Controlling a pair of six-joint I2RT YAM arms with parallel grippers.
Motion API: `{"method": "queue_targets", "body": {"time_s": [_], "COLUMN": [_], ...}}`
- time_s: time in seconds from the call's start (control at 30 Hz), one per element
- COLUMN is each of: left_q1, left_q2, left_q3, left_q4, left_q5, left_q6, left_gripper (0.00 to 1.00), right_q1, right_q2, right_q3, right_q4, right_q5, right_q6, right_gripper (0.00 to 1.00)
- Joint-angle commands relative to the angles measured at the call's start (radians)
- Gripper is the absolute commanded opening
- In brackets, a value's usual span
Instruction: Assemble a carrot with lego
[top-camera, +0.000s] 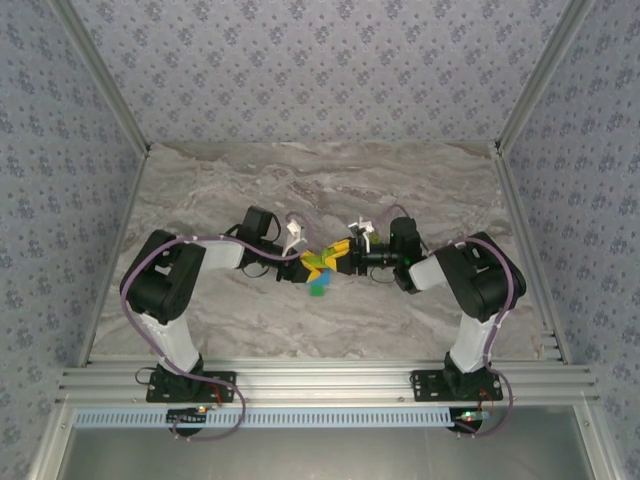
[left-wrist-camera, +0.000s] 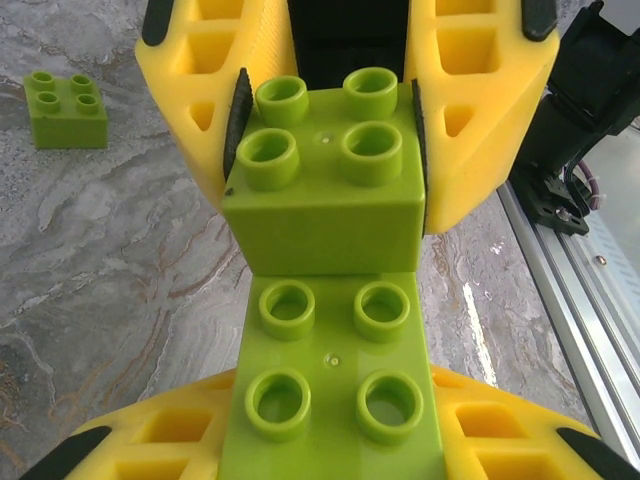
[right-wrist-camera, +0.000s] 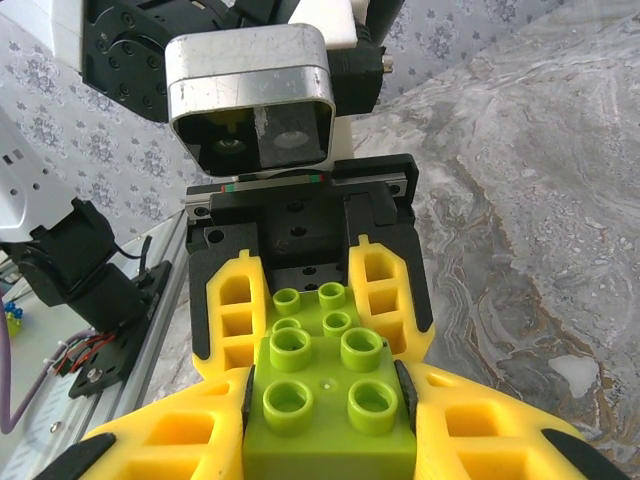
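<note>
The left tool (left-wrist-camera: 335, 445) is clamped on a yellow-green brick (left-wrist-camera: 335, 370), its yellow fingers (left-wrist-camera: 150, 440) pressing the brick's 2 sides. The right tool (left-wrist-camera: 327, 150) faces it from the opposite side and is clamped on a second yellow-green brick (left-wrist-camera: 325, 190), with black pads against both its sides. Both bricks have 4 studs turned towards the wrist cameras. In the left wrist view the second brick sits a step higher than the first and touches it along 1 edge; whether they are pressed together I cannot tell. From above, the 2 tools meet tip to tip over the middle of the marbled counter (top-camera: 400, 200), with the bricks between them. A third yellow-green brick (left-wrist-camera: 66, 108) lies loose on the counter, studs up, right beside the right tool. A small blue brick (top-camera: 317, 291) lies on the counter just on the near side of the tools
</note>
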Motion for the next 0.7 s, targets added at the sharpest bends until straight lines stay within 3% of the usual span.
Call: {"method": "queue_targets", "body": {"time_s": [0.0,0.67], "left_q1": [0.029,0.029], "left_q2": [0.016,-0.007], "left_q3": [-0.009,-0.028], "left_q4": [0.046,0.061], "left_q5": [-0.027,-0.028], "left_q6": [-0.011,-0.005], "left_gripper": [0.0,0.0], "right_q1": [0.003,-0.04], "right_q2": [0.044,0.057], "right_q3": [-0.043,-0.058], "right_q4": [-0.028,-0.041], "right_q5": [0.004,-0.054], "right_q6": [0.011,0.018], "right_gripper": [0.22,0.21]}}
